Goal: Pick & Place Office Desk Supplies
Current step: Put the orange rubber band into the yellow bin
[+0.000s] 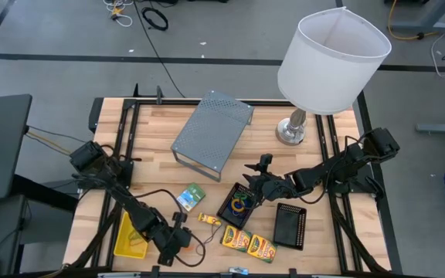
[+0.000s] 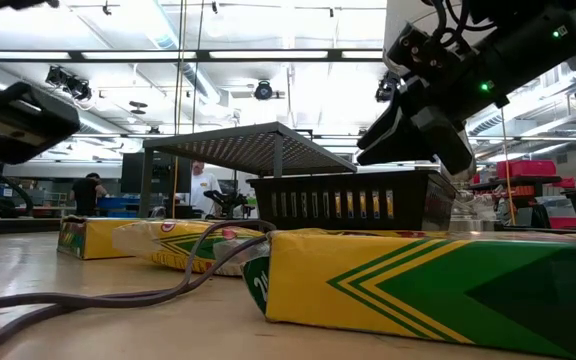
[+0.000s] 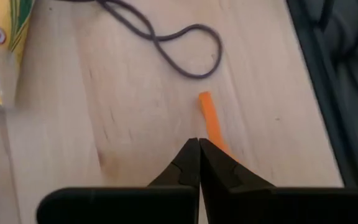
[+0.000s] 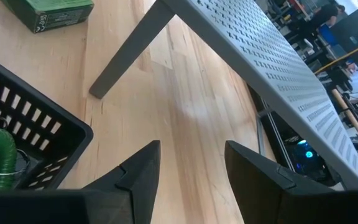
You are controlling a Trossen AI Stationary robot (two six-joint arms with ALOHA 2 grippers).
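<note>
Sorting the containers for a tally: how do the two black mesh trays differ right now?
The left tray holds coloured rubber-band loops; the right tray looks empty. The right gripper, fingers open, hovers at the left tray's far edge; a crayon box is near the right tray. Both are small, black, slotted, and stand on the table.

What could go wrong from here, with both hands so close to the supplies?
1. The left hand is shut beside an orange piece, not on it, so a lift may leave it on the table.
2. A loose dark cable lies near that hand and might snag.
3. The right hand is open by the wall of the black mesh tray, near the grey perforated stand; it could bump either one.
</note>
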